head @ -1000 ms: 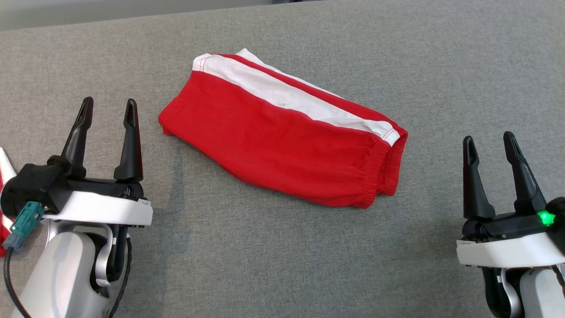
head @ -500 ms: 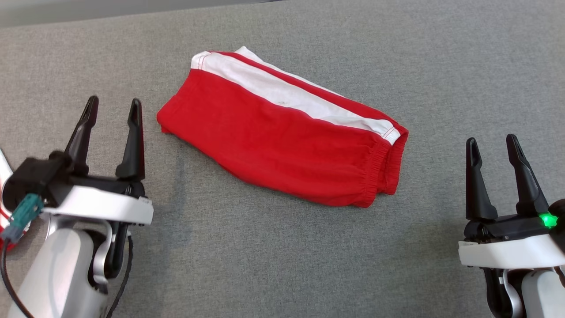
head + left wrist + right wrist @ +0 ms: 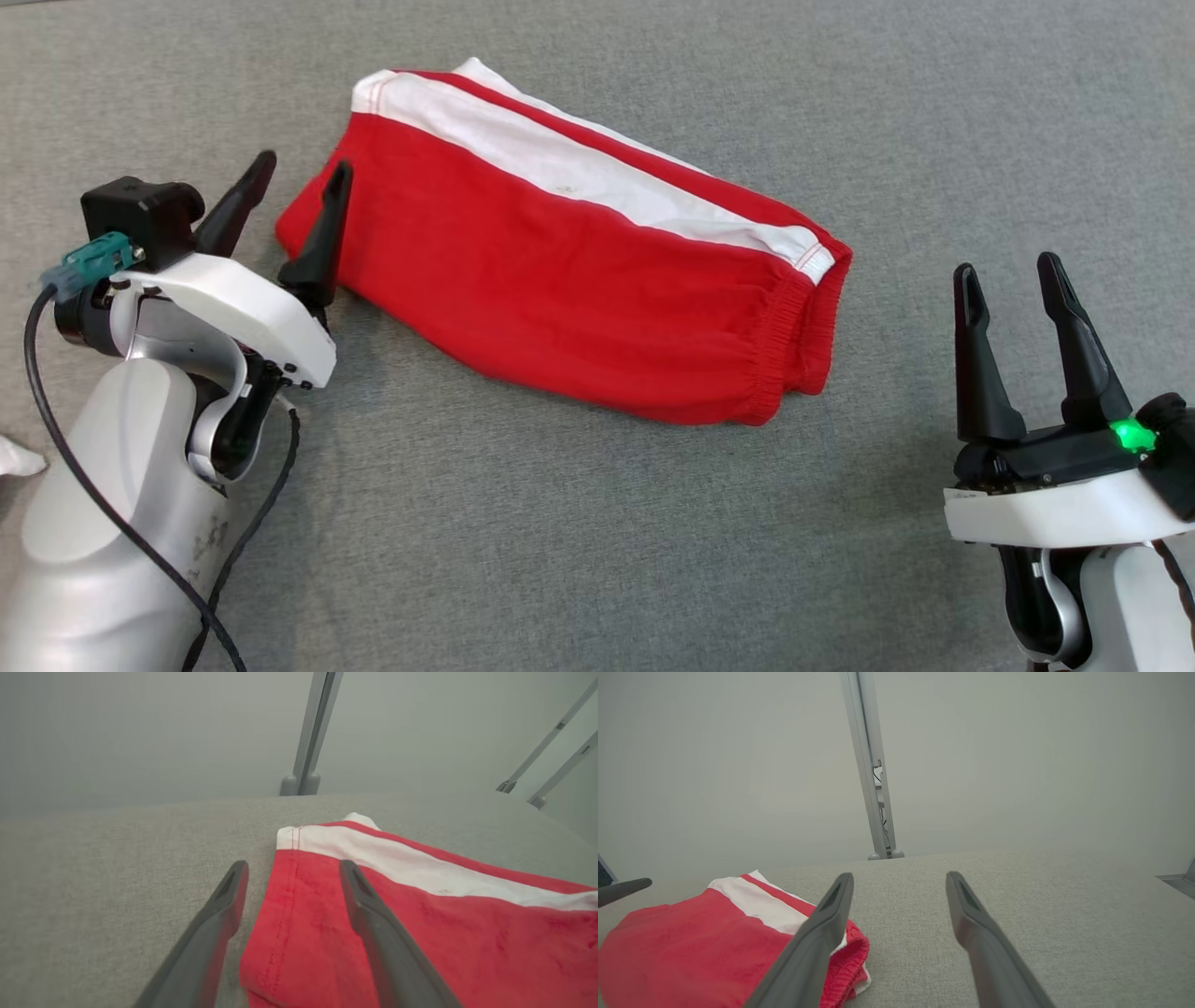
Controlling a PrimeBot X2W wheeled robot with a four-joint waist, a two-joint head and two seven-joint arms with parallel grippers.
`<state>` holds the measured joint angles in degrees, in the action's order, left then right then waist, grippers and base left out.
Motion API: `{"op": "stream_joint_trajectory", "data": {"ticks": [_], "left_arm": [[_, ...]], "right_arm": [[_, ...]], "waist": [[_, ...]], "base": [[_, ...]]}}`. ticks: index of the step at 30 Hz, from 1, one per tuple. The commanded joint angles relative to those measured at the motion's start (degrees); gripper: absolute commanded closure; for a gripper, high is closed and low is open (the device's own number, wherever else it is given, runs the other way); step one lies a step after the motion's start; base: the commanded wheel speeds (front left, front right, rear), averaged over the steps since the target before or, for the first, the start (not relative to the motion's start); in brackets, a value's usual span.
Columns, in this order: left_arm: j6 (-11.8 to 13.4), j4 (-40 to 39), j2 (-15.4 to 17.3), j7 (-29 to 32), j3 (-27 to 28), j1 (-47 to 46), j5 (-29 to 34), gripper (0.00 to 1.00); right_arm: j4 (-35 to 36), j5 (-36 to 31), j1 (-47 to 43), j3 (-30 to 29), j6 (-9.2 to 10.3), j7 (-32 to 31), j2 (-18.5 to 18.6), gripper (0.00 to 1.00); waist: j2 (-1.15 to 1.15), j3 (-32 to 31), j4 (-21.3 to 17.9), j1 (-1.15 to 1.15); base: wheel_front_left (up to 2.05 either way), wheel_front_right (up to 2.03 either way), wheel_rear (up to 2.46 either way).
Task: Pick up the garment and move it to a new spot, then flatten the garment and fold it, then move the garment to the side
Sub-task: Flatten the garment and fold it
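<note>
Left wrist view: our wide, empty left tool [image 3: 293, 868] straddles the hem of the folded red-and-white cloth shorts [image 3: 444, 938]; we should lower before pinching. Our right tool [image 3: 1006, 266] is wide too.

The left gripper [image 3: 304, 164] and right gripper [image 3: 1005, 265] each carry two long, tapered black fingers [image 3: 327, 224] on a white plate [image 3: 233, 299] over a silver-grey forearm [image 3: 103, 485]. The left wrist bears a teal connector [image 3: 89, 261] with a black cable [image 3: 33, 350]; a green light [image 3: 1130, 434] glows on the right.
</note>
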<state>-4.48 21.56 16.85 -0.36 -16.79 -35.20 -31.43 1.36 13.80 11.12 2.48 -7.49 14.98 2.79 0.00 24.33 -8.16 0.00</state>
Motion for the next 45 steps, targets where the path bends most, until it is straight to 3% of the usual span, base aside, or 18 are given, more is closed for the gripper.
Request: {"op": "stream_joint_trajectory", "data": {"ticks": [1,7,17,18,19,21,29,36,45], "left_arm": [[-1.0,4.7,0.2,1.4,-0.3,-2.3,-1.2,0.00],[-2.1,13.5,0.2,4.1,-1.8,-5.4,-2.8,0.00],[-3.0,18.5,-1.1,9.2,-6.6,-6.7,-4.6,0.00],[-3.1,18.7,-1.2,9.8,-7.1,-6.8,-4.8,0.13],[-3.1,18.6,-1.1,10.0,-7.4,-6.9,-5.1,0.51],[-3.2,18.5,-1.0,10.3,-8.0,-7.0,-5.5,1.00],[-2.9,16.5,0.3,5.6,-7.9,-5.5,-6.2,1.00],[0.8,11.9,-0.3,-0.6,-5.1,0.3,-7.7,1.00],[6.9,-1.9,-2.1,-5.9,-2.8,15.6,-10.0,1.00]], "right_arm": [[-0.3,0.9,0.5,0.0,-0.01,0.3,0.3,0.00],[-1.0,1.9,0.5,0.6,-0.01,0.3,0.3,0.00],[-1.0,2.6,1.4,0.4,-0.01,0.3,0.3,0.00],[-1.0,2.8,1.4,0.4,-0.01,0.3,0.3,0.00],[-1.0,2.8,1.4,0.4,-0.01,0.3,0.3,0.00],[-1.0,2.8,1.5,0.5,-0.01,0.3,0.3,0.00],[-1.4,3.4,0.9,-0.4,-0.01,0.3,0.3,0.00],[-1.5,2.9,0.1,-1.3,-0.01,0.3,0.3,0.00],[-2.9,1.1,-1.1,-1.2,-0.01,0.3,0.3,0.00]], "waist": [[0.00,1.0,-1.1,0.00],[0.00,1.7,-1.5,0.00],[0.00,1.7,-1.0,0.00],[0.00,1.7,-1.0,0.00],[0.00,1.8,-1.0,0.00],[0.00,1.8,-1.1,0.00],[0.00,1.0,-1.2,0.00],[0.00,-0.5,0.5,0.00],[0.00,-3.0,3.7,0.00]], "base": [[0.00,0.00,0.00],[0.00,0.00,0.00],[0.00,0.00,0.00],[0.00,0.00,0.00],[0.00,0.00,0.00],[0.00,0.00,0.00],[0.00,0.00,0.00],[0.00,0.00,0.00],[0.00,0.00,0.00]]}}
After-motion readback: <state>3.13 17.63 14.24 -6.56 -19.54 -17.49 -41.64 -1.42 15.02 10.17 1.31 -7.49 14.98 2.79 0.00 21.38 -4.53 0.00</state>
